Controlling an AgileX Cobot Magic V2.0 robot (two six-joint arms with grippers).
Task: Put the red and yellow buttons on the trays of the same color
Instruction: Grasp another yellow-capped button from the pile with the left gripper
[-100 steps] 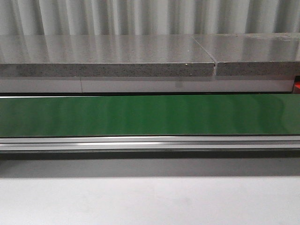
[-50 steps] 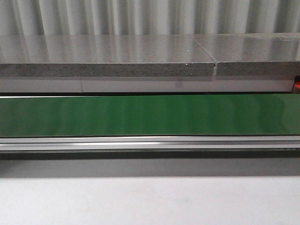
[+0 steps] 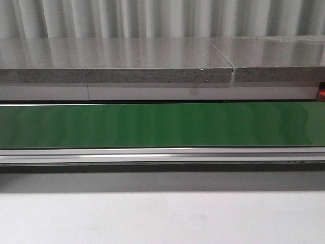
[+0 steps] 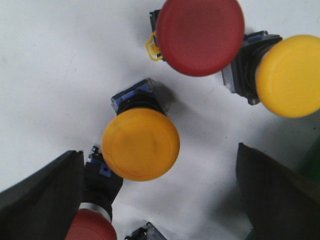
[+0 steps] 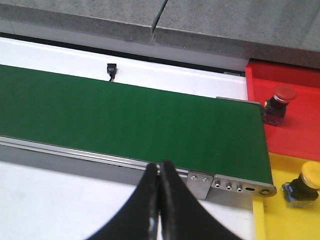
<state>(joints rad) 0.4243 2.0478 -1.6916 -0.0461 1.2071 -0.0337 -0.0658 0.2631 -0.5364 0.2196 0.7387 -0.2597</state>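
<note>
Front view: a green conveyor belt [image 3: 162, 124] runs side to side across the scene, an aluminium rail [image 3: 162, 155] along its near edge, the white worktop [image 3: 162, 218] in front, a speckled grey stone slab [image 3: 117, 63] behind and pale corrugated wall panels [image 3: 152, 18] at the back.

Left claw [image 4: 159, 200] is spread wide and holding nothing, poised over a cluster of buttons on the white surface: a yellow button [image 4: 141, 144] sits between its fingers, a red button [image 4: 200, 32] and a second yellow button [image 4: 290, 75] lie beyond, touching each other.

Right claw [image 5: 159, 200] is pressed fully closed, empty, near the belt's end. There a red-capped button [image 5: 279, 102] stands in the red tray [image 5: 295, 135], and a yellow-capped one [image 5: 302, 185] in the yellow tray [image 5: 280, 220].
</note>
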